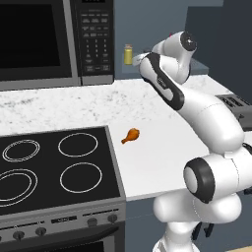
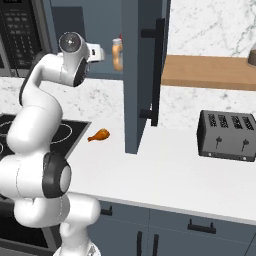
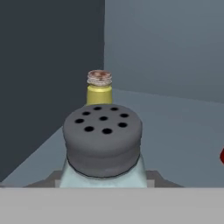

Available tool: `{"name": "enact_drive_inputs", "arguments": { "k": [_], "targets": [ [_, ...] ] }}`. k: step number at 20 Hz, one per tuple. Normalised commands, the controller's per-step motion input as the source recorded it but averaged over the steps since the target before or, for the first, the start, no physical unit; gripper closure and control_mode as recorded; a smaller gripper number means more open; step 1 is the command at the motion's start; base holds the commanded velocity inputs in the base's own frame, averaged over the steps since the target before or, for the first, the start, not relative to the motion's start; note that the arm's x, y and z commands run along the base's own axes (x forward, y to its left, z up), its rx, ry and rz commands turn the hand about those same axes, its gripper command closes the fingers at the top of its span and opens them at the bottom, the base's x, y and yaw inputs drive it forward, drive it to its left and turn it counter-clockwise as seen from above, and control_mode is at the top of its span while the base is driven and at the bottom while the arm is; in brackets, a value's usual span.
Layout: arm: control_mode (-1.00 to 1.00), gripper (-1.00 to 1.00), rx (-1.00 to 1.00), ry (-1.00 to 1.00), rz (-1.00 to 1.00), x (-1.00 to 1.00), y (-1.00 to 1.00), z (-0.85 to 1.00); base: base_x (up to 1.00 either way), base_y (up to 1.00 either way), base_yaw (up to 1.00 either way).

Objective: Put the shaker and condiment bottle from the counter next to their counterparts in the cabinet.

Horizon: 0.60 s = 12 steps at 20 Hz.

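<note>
In the hand view the pale grey-blue shaker [image 3: 103,144] with its holed grey cap sits close up, and my gripper [image 3: 103,178] is shut on its body. Just behind it on the cabinet [image 3: 175,140] floor stands the yellow shaker [image 3: 99,89], also seen beside the microwave [image 1: 128,54]. A sliver of the red squeeze bottle [image 3: 222,156] shows at the right edge. From the right base view my gripper [image 2: 100,52] reaches into the cabinet [image 2: 100,20], where the orange-tan condiment bottle [image 2: 117,56] stands beside the open door.
The cabinet door [image 2: 145,75] hangs open over the counter. A black microwave [image 1: 54,39] stands to the cabinet's left. A chicken drumstick [image 1: 131,135] lies on the white counter by the stove [image 1: 54,167]. A dark toaster [image 2: 227,136] sits to the right.
</note>
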Motion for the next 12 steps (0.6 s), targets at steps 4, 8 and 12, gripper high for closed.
{"name": "enact_drive_inputs", "arguments": {
  "k": [4,8,12],
  "targets": [
    [-1.00,1.00,0.02,0.00,-0.06,0.33,0.00,-0.17,0.00,0.00,0.00],
    [-1.00,1.00,0.04,0.00,-0.06,0.25,0.00,-0.11,0.00,0.00,0.00],
    [-1.00,1.00,0.06,0.00,-0.06,0.28,0.00,-0.09,0.00,0.00,0.00]
  ]
}}
